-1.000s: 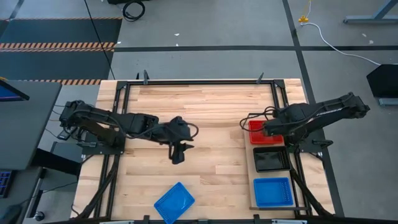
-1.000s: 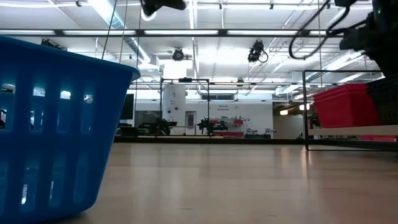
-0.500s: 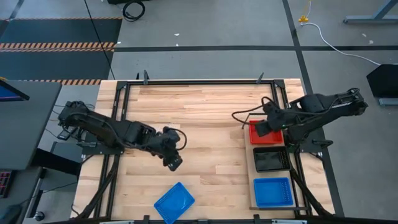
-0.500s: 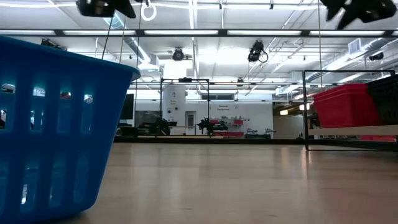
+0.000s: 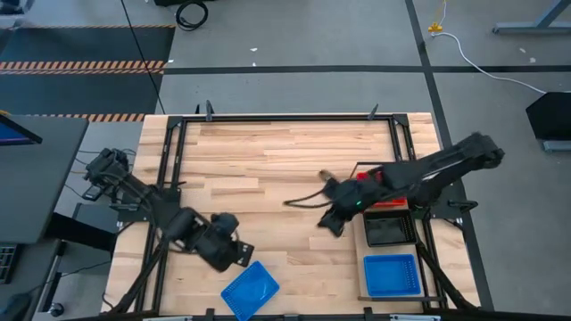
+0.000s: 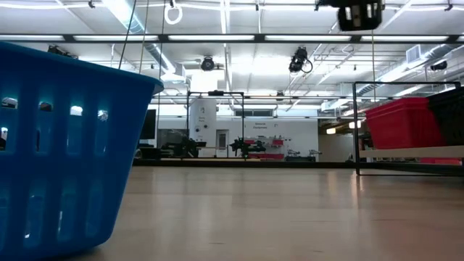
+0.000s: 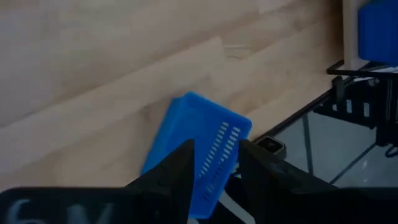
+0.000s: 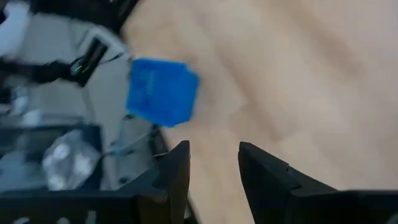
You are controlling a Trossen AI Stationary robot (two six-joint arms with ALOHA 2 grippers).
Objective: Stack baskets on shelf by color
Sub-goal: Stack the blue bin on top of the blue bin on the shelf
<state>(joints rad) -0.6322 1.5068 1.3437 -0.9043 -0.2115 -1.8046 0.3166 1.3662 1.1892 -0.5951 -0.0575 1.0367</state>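
A loose blue basket rests flat on the tabletop near its near edge; it fills the left of the low view. My left gripper is open beside it, toward the table's left, and the basket shows just ahead of its fingers. My right gripper hangs open over the table's middle, with that basket far off. The shelf along the right edge carries red, black and blue baskets.
The black metal frame runs round the table's edges. In the low view the red baskets and black baskets stand raised on the shelf at the right. Bare planks lie between the two grippers.
My left gripper has swung from the table's middle toward the near edge, down to the loose blue basket. My right gripper has left the red baskets on the shelf and moved toward the table's left and near side, out over the middle. No basket has moved.
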